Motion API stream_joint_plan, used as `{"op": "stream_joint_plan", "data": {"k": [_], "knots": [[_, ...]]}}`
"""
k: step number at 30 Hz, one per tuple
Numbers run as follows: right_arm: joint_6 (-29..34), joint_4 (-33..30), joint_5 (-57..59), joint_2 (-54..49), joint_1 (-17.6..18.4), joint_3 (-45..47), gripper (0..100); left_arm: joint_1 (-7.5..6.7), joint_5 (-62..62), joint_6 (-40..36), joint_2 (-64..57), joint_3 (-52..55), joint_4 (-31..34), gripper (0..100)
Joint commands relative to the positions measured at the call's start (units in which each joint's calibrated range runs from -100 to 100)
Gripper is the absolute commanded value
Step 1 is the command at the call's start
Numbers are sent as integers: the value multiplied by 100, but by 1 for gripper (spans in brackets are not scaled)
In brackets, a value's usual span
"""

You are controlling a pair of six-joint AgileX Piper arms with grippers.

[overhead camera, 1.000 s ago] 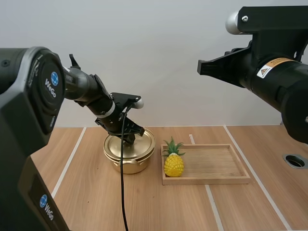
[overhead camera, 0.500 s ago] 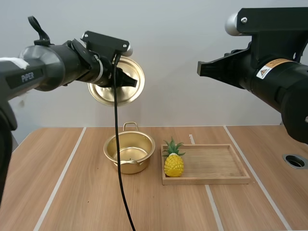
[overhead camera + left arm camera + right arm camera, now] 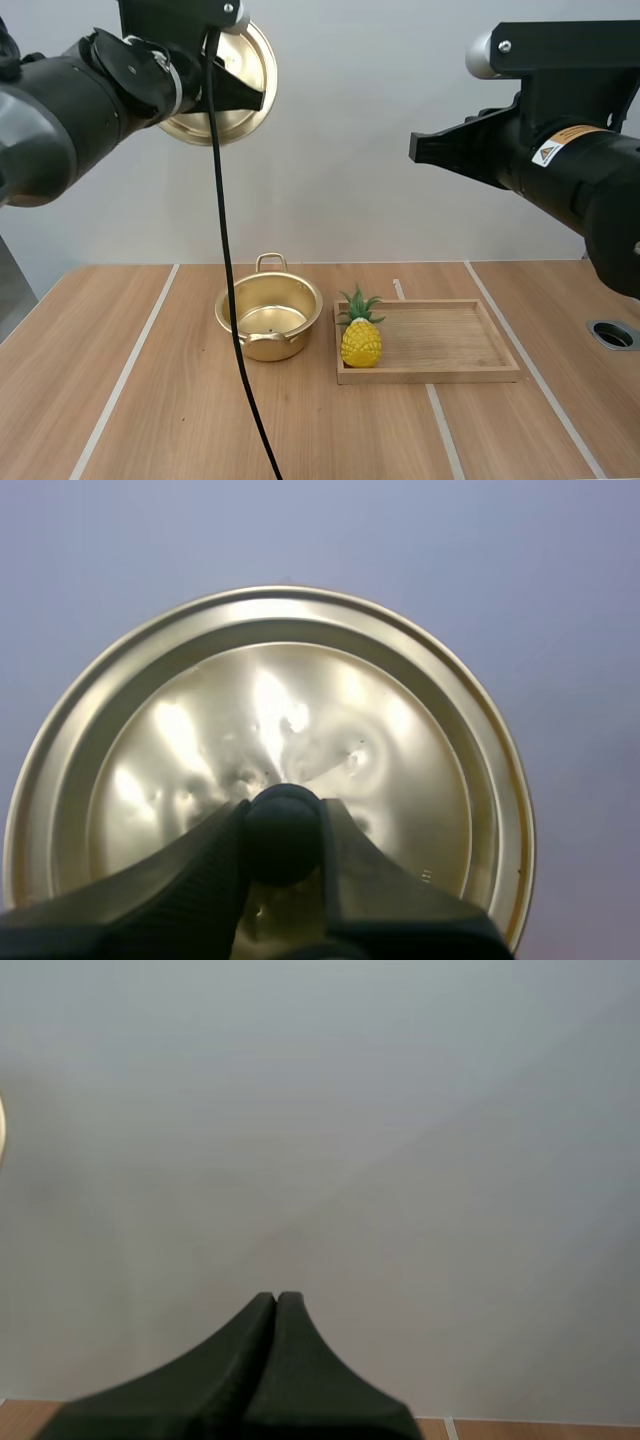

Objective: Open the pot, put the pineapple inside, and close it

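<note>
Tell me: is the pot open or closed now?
Open. The pot stands uncovered; the left pincer holds the lid aloft by its knob.

One pot (image 3: 296, 334), one lid (image 3: 330, 700), one pineapple (image 3: 361, 338), one wooden tray (image 3: 450, 340), one table (image 3: 170, 420).

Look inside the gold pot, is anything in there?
Nothing shows inside the pot: just its shiny bottom. Its near wall hides a strip of the inside. The pineapple stands on the wooden tray beside it. The left gripper holds the lid up high.
</note>
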Motion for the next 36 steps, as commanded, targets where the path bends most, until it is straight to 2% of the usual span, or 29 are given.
{"op": "stream_joint_plan", "data": {"k": [1,12,18,28,36], "knots": [[-39,-11,-22,-16,-21,-51,0,-6,-493,-106,-352,-54,-157,0],[-39,-11,183,-16,-21,-51,0,-6,-688,-260,-1155,-594,-157,0],[-39,-11,183,-16,-21,-51,0,1,-268,-331,-1413,-909,-157,0],[-39,-11,183,-16,-21,-51,0,276,519,-787,-1573,-909,-157,0],[-58,-42,181,-16,-21,-51,0,275,632,-795,-1573,-909,-157,0]]}}
